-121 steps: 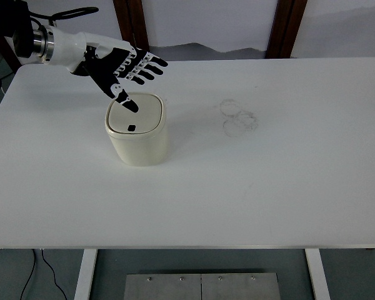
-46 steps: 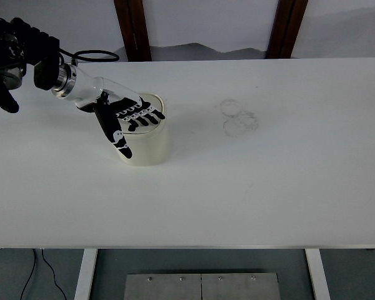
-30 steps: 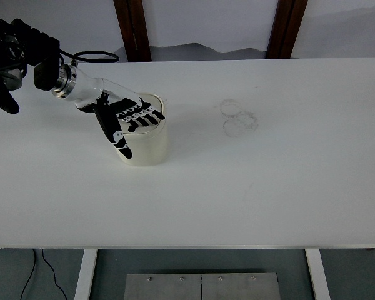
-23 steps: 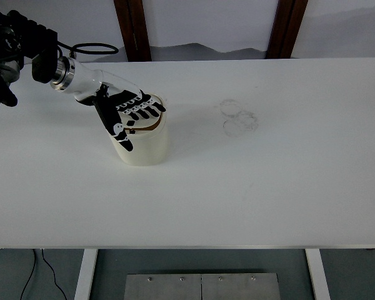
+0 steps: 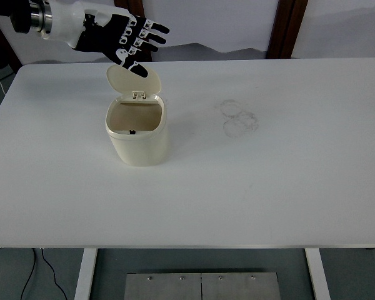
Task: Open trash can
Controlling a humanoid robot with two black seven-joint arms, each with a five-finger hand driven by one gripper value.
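A small cream trash can (image 5: pixel 139 142) stands on the white table (image 5: pixel 250 187), left of centre. Its lid (image 5: pixel 134 80) is flipped up at the back and the inside is open to view. My left hand (image 5: pixel 128 41) hovers above and behind the raised lid, fingers spread and holding nothing. Its thumb tip is close to the lid's top edge. The right arm is out of view.
Faint ring marks (image 5: pixel 239 117) lie on the table right of the can. Dark wooden posts (image 5: pixel 281 28) stand behind the far edge. A metal base plate (image 5: pixel 201 286) shows below the near edge.
The left hand was at the partly open lid; it has since risen up and back. The lid has sprung open and stands upright.
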